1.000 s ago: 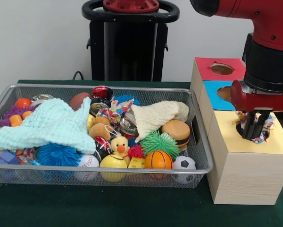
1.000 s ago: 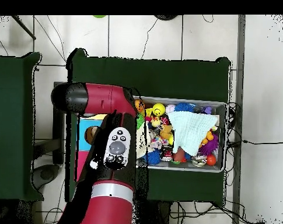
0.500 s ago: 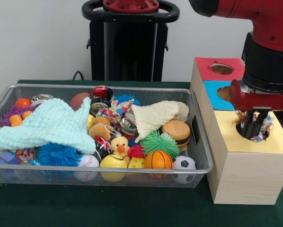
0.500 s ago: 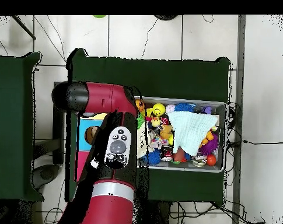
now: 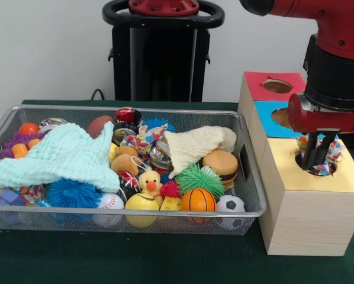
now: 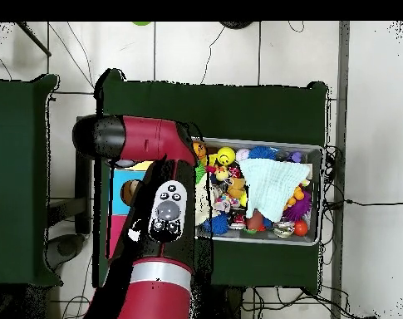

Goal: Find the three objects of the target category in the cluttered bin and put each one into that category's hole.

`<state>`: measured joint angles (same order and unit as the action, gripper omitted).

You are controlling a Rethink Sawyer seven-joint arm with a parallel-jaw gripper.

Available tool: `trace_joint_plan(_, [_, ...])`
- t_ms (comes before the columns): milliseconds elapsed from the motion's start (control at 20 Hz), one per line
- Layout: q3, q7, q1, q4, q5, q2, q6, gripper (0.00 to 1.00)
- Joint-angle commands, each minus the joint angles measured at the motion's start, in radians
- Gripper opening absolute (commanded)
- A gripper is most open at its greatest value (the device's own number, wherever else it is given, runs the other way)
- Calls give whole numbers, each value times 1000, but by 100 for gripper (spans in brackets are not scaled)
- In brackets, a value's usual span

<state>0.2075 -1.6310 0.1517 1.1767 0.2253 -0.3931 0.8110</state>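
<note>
Patterned cloth (image 5: 330, 155) around gripper (image 5: 315, 160) in yellow hole (image 5: 317, 167)

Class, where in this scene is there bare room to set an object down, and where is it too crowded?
Free: the green tablecloth in front of the wire bin, and the yellow box top beside its hole. Crowded: the bin, packed with toys and cloths, and the hole under the gripper.

The yellow hole (image 5: 317, 161) is blocked: the pincer (image 5: 315, 158) stands in it, with a patterned cloth (image 5: 332, 152) bunched round the rim. The red hole (image 5: 277, 86) and blue hole (image 5: 282, 116) lie open from above. In the wire bin (image 5: 251, 201), toys fill the floor edge to edge; a mint cloth (image 5: 61, 155) and a cream cloth (image 5: 196, 145) cover what lies beneath. The green counter (image 5: 165, 260) in front is bare.
</note>
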Motion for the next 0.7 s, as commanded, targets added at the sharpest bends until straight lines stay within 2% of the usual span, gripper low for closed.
trace_joint_plan(50, [-63,-173,-25,91,8,9,111,0])
trace_joint_plan(700, [-101,-184,-35,105,21,86,-42,0])
